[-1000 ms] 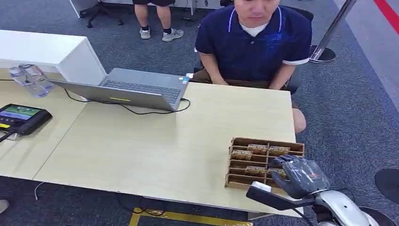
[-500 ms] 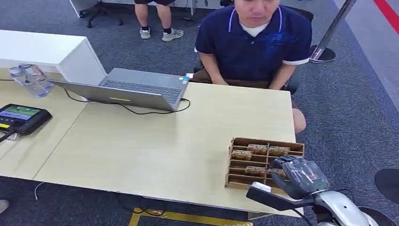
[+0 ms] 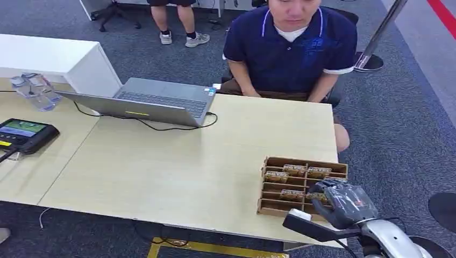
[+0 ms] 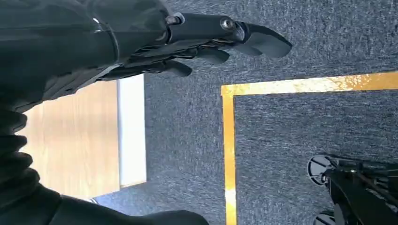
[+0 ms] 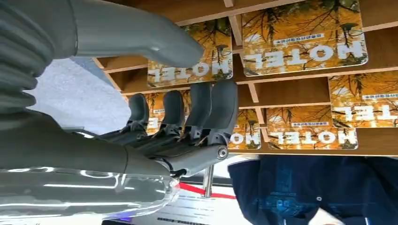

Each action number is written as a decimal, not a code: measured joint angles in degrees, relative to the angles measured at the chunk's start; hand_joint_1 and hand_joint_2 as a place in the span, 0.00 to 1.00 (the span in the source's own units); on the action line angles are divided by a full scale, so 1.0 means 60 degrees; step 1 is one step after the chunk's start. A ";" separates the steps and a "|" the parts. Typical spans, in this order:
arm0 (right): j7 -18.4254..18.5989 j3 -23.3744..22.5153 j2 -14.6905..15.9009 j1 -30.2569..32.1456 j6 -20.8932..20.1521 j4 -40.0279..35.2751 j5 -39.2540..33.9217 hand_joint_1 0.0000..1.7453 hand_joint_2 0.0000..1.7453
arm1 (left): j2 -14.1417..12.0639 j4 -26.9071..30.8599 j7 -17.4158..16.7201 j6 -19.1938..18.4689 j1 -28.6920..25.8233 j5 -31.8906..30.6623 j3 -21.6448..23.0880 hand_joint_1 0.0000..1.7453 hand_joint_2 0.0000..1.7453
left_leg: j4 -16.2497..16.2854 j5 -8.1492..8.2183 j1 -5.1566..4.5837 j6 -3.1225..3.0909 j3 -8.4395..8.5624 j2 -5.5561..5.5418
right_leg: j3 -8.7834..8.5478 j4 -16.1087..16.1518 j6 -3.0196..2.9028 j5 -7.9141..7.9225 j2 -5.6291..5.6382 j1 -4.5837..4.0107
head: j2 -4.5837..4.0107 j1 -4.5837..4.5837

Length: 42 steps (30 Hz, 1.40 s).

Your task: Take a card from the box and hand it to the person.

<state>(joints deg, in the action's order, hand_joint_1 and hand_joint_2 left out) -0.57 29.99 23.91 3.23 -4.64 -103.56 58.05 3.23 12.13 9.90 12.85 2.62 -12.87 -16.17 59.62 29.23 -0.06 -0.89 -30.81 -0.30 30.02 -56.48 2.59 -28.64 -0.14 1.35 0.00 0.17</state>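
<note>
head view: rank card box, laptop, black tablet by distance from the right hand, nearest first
1. Card box: on the table's near right corner, directly under the right hand.
2. Laptop: far side of the table, left of centre.
3. Black tablet: at the far left edge.

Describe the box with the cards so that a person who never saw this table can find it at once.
On the light wooden table, look to the corner at the robot's right, nearest the robot. There stands a brown slotted box holding cards printed with yellow trees and the word HOTEL, the right hand over it. The laptop and black device lie far away.
</note>
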 joint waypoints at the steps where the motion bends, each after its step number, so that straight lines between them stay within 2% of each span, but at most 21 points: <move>1: 0.0000 0.0000 0.0000 -0.0002 0.0008 0.0000 0.0000 0.57 1.00 | 0.0000 0.0000 -0.0004 0.0000 0.0000 0.0000 0.0000 0.00 1.00 | 0.0000 0.0000 0.0000 0.0000 0.0000 0.0000 | 0.0000 0.0000 0.0000 0.0000 0.0000 0.0000 | 0.0000 0.0000; 15: -0.0044 -0.0055 0.0000 -0.0074 0.0157 0.0015 -0.0004 0.62 1.00 | 0.0000 0.0000 -0.0004 -0.0004 0.0000 -0.0029 -0.0033 0.00 1.00 | 0.0000 0.0000 0.0000 0.0000 -0.0001 0.0000 | 0.0000 -0.0001 0.0000 0.0000 0.0000 0.0000 | 0.0000 0.0000; 17: -0.0055 -0.0055 0.0000 -0.0086 0.0157 0.0025 -0.0004 0.58 1.00 | 0.0000 0.0000 -0.0004 -0.0004 0.0000 -0.0033 -0.0058 0.00 1.00 | 0.0000 0.0000 0.0000 0.0000 -0.0001 0.0000 | 0.0000 -0.0001 0.0000 0.0000 0.0000 0.0000 | 0.0000 0.0000; 26: -0.0062 -0.0055 -0.0004 -0.0099 0.0157 0.0051 -0.0004 0.58 1.00 | 0.0000 0.0000 -0.0004 -0.0004 0.0000 -0.0033 -0.0069 0.00 1.00 | -0.0001 0.0000 0.0001 0.0000 -0.0001 0.0000 | 0.0000 -0.0001 0.0000 0.0000 0.0000 0.0000 | 0.0000 0.0000; 27: -0.0062 -0.0055 -0.0004 -0.0101 0.0157 0.0051 -0.0004 0.61 1.00 | 0.0000 0.0000 -0.0004 -0.0004 0.0000 -0.0029 -0.0069 0.00 1.00 | -0.0001 0.0000 0.0001 0.0000 -0.0001 0.0000 | 0.0000 -0.0001 0.0000 0.0000 0.0000 0.0000 | 0.0000 0.0000; 36: -0.0062 -0.0051 -0.0011 -0.0118 0.0153 0.0120 -0.0004 0.58 1.00 | 0.0004 -0.0004 -0.0029 -0.0004 0.0000 -0.0029 -0.0073 0.00 1.00 | -0.0001 0.0000 0.0001 0.0000 -0.0001 0.0000 | 0.0000 -0.0001 0.0000 0.0000 0.0000 0.0000 | 0.0000 0.0000; 42: -0.0080 -0.0044 -0.0022 -0.0158 0.0099 0.0179 -0.0004 0.63 1.00 | 0.0018 -0.0004 -0.0059 -0.0004 0.0000 -0.0033 -0.0077 0.00 1.00 | -0.0001 0.0000 0.0001 0.0000 -0.0002 0.0000 | 0.0000 -0.0002 0.0000 0.0000 -0.0001 0.0000 | 0.0000 0.0000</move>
<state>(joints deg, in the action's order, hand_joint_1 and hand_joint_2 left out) -1.05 29.73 23.78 2.28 -4.04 -102.49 58.03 3.34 12.11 9.55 12.83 2.62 -13.07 -16.63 59.61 29.23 -0.05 -0.89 -30.82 -0.30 30.02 -56.49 2.59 -28.64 -0.14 1.35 0.00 0.17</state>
